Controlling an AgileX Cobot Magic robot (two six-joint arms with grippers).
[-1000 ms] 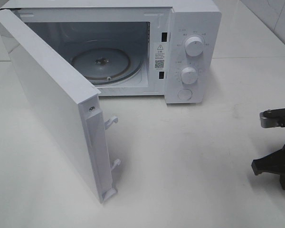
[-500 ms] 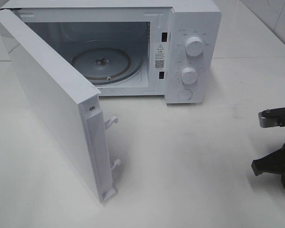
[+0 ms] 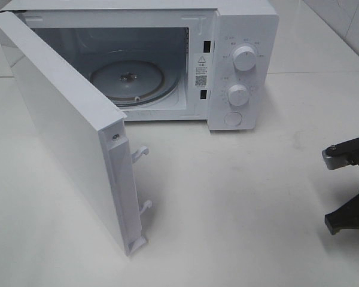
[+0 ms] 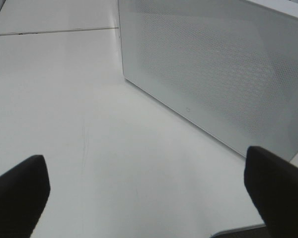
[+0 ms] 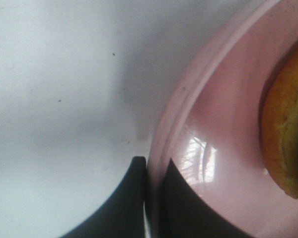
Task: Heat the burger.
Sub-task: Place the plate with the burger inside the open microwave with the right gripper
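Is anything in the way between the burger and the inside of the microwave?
Nothing visible. The microwave door is swung wide open, and the burger sits on the pink plate pinched at its rim by the right end effector.

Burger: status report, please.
Left gripper open. Right gripper shut on plate rim. Burger on plate, outside microwave. Microwave door open, nothing seen in the way.

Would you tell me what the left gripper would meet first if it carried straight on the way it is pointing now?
Most likely the white tabletop: the open left gripper angles down at the table, short of the outer face of the microwave door, though depth is hard to judge.
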